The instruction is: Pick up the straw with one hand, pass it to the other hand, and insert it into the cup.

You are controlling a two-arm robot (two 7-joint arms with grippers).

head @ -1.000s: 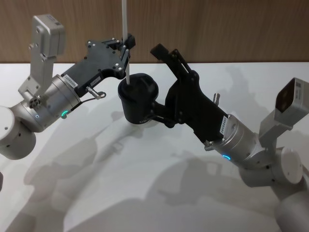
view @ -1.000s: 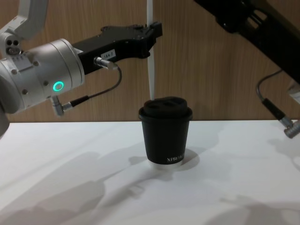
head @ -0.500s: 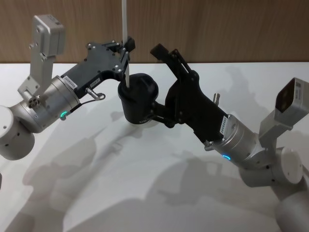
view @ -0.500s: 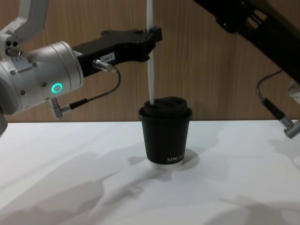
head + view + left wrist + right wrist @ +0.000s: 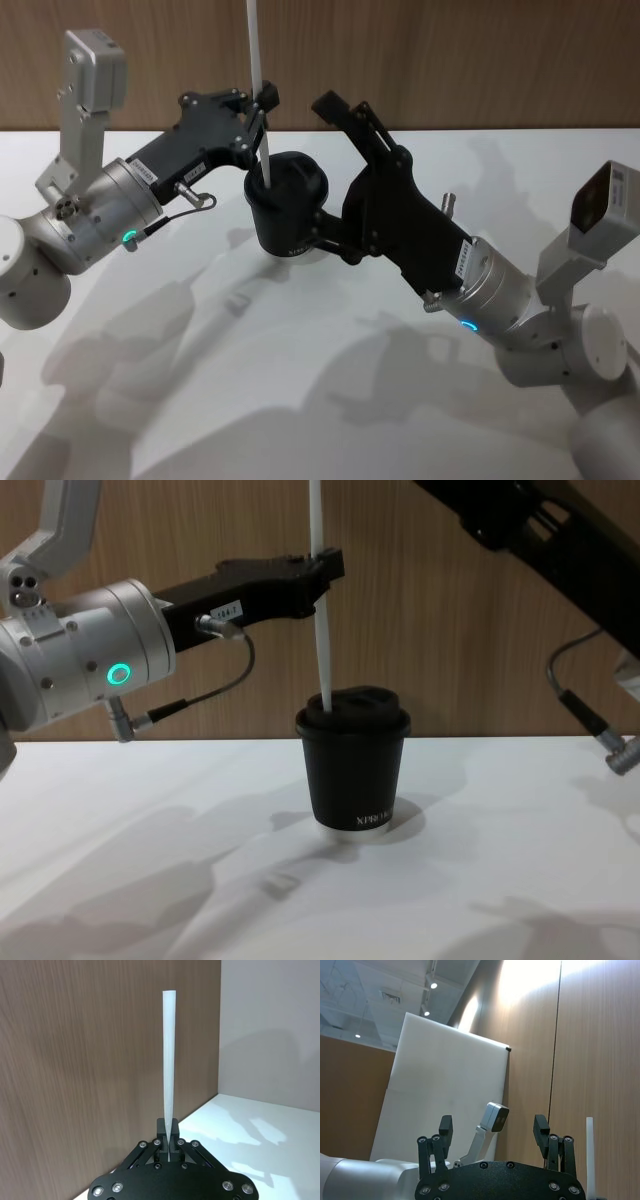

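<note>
Our left gripper [image 5: 325, 565] pinches the straw [image 5: 321, 600] upright, its tip at the lid of the cup [image 5: 353, 770] mid-bench — off-centre pressure could buckle it or tip the cup. Our right gripper [image 5: 494, 1135], fingers spread empty, hangs right of the cup.

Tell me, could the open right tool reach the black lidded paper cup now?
Probably yes: the right tool is open beside the black lidded paper cup, nothing between them. The left tool only holds the white straw above.

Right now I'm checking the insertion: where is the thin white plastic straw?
In the chest view the thin white plastic straw stands near upright at the centre, pinched by the left gripper, its lower end at the black paper cup's domed lid.
</note>
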